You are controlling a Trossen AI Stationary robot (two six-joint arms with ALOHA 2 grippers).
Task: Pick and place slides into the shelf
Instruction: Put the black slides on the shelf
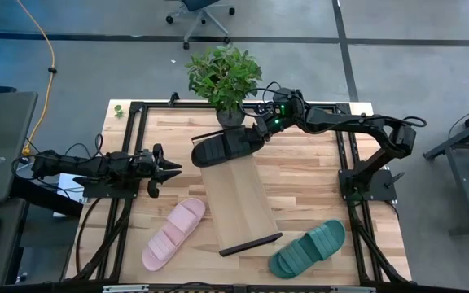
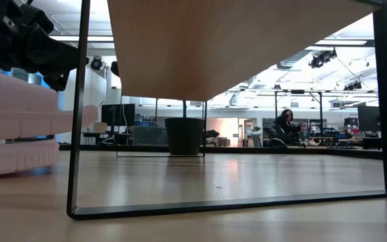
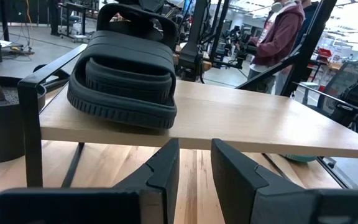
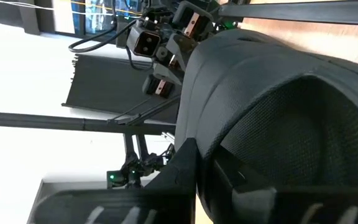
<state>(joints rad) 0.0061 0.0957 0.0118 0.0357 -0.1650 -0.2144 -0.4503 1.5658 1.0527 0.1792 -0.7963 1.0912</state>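
The black slide lies across the far end of the light-wood shelf. In the left wrist view the black slide sits on the plank. My right gripper is shut on its end toward the table's right. The pale pink slide lies sole down on the table left of the shelf. The dark green slide lies on the table at the near right. My left gripper is open and empty, level, left of the shelf's far end, pointing at it. My right gripper holds the black slide at its end toward the table's right, coming from the far right and slanting down. One finger lies against the slide's outer side; the other lies on the inner side of its edge. The slide's sole rests on the shelf's plank.
A potted plant stands just beyond the shelf's far end, close to my right arm. Black frame rails run along the table's sides. The shelf's thin black end bar is at its near end. People stand in the room behind.
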